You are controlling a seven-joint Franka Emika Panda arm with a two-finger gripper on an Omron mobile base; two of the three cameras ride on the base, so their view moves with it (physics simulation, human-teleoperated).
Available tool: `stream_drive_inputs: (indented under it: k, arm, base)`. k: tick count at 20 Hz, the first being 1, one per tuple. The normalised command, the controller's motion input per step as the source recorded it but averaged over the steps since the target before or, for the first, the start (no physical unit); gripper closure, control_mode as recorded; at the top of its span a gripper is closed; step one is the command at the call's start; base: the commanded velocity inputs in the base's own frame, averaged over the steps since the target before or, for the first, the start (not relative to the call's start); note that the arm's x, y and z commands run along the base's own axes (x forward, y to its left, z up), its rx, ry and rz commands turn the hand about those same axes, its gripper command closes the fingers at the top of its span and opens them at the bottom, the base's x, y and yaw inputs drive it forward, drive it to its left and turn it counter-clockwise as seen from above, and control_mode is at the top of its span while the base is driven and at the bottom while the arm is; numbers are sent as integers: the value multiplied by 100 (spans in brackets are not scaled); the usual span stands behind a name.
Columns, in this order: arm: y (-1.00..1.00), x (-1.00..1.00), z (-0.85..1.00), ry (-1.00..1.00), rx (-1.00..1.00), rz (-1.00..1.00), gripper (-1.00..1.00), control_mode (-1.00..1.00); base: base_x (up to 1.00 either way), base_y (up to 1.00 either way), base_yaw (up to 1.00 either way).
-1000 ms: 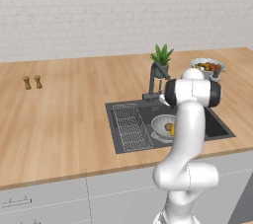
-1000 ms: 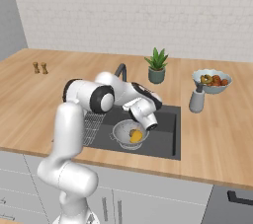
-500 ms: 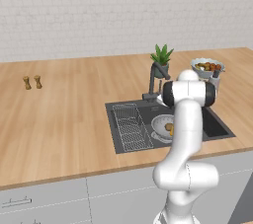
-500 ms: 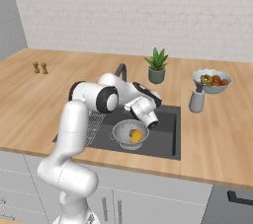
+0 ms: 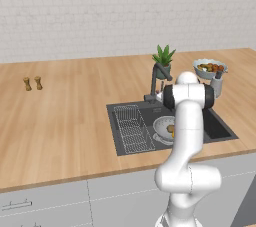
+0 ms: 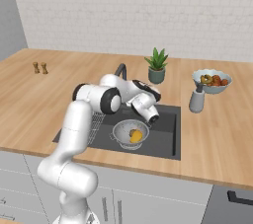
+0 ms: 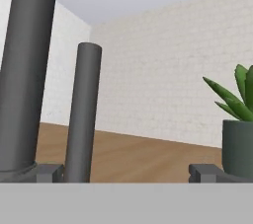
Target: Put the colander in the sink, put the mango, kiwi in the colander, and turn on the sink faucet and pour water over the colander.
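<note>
Colander [image 6: 130, 132]: round perforated metal bowl, sitting on the floor of the sink [image 6: 163, 139], toward its front, just right of the wire rack [image 5: 133, 129]. In the left base view the arm [image 5: 187, 136] hides its right part.
Mango [image 6: 136, 136]: yellow-orange, lying inside the colander.
Kiwi [image 6: 131, 131]: small dull brown shape inside the colander, touching or just beside the mango on its far side; too small to tell which.
Sink: dark rectangular basin let into the wooden counter [image 5: 65, 116].
Sink faucet [image 5: 155, 79]: dark tap at the back edge of the basin, spout angled out over it. No water visible from it in either base view.
Gripper [image 7: 126, 172]: jaws stand at full width, the faucet's thin upright lever between them. Hand view looks level across the counter: two dark upright faucet columns fill the left side, close to the left fingertip [image 7: 49, 172]; whether the tip touches the metal cannot be told.
Hand position: right base view puts the hand [image 6: 148, 109] above the back of the basin, just right of the faucet, higher than the colander and apart from it.
Potted plant [image 6: 157, 67]: on the counter behind the sink; also at the right edge of the hand view.
Pale bowl of food [image 6: 211, 81]: on the counter right of the sink.
Grey dispenser bottle [image 6: 196, 100]: in front of that bowl.
Two small shakers [image 5: 32, 83]: far left on the counter, well apart from the sink.
</note>
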Motion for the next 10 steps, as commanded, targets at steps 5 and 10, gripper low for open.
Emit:
stream_drive_inputs:
  k: [5, 10]
  arm:
    - [0, 17, 0, 0, 0, -1, 100, -100]
    - [0, 6, 0, 0, 0, -9, 100, -100]
  base:
    - [0, 0, 0]
    - [0, 0, 0]
